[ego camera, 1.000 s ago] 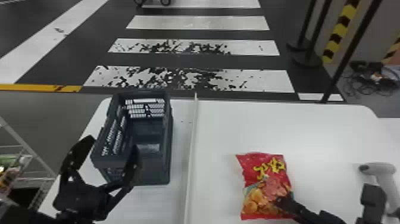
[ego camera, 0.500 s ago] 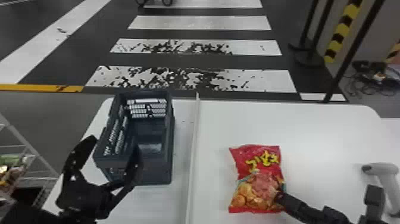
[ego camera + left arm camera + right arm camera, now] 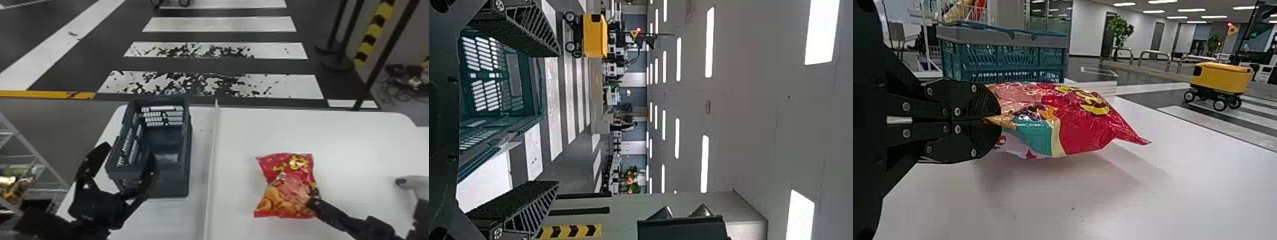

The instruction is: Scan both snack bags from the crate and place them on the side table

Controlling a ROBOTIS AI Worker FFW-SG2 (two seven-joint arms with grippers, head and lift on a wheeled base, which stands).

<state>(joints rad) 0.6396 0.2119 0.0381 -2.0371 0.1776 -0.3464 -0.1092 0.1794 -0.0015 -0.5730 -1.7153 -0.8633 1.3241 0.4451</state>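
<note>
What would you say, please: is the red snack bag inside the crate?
No, the right tool holds the red snack bag outside the crate, across the white divider.

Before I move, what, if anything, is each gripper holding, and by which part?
The right gripper pinches the red snack bag by its right side edge, as seen in the head view. The left gripper is open and empty.
</note>
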